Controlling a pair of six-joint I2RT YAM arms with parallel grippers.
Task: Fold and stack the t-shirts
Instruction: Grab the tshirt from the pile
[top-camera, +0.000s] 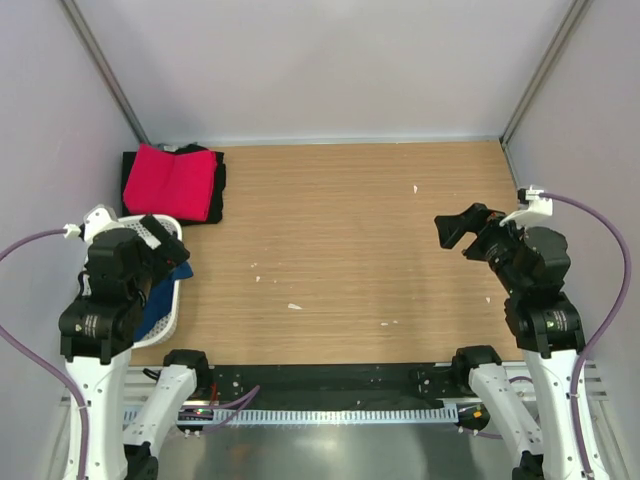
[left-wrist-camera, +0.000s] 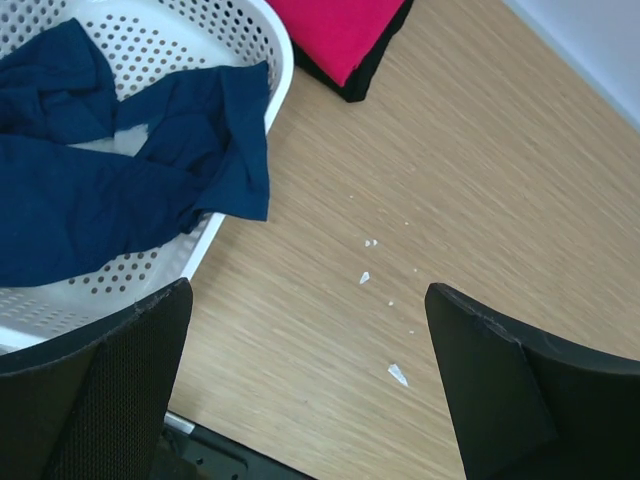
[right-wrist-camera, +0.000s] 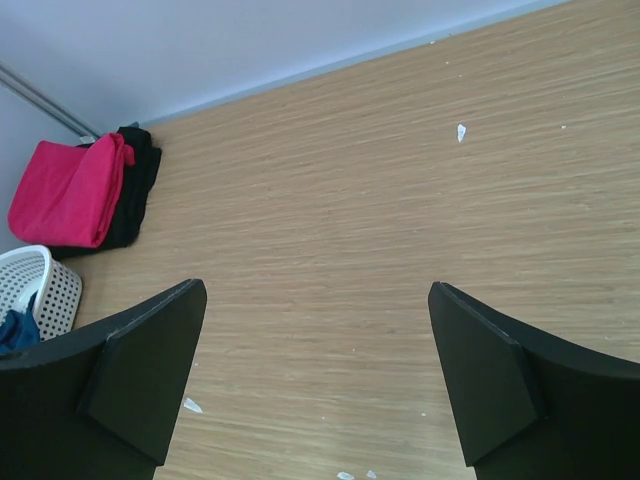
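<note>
The navy blue shirt (left-wrist-camera: 100, 200) lies crumpled in the white basket (left-wrist-camera: 262, 40), just below the left gripper (left-wrist-camera: 308, 300) and a little to its left side. One flap of this shirt hangs over the basket rim, toward the table (top-camera: 350, 230). The pink shirt (top-camera: 170, 182) lies folded on top of the black shirt (top-camera: 218, 190). This pile is ahead of the left gripper, beyond the basket, near the far wall. From the right gripper (right-wrist-camera: 316, 290) the same pile is ahead and far to the left, well apart from it.

In the top view the left arm covers most of the basket, so only a small blue part of the navy shirt shows there. The pink shirt hides nearly all of the black one; only its dark edges come out around it. The folds of the navy shirt are too tangled to make out any print. Both wrist views cut the basket at the picture edge.

The fingers of the left gripper stand wide apart, and so do the fingers of the right gripper. Neither holds anything or touches anything; both hang above the bare wood, where some small white scraps (left-wrist-camera: 398, 374) lie
</note>
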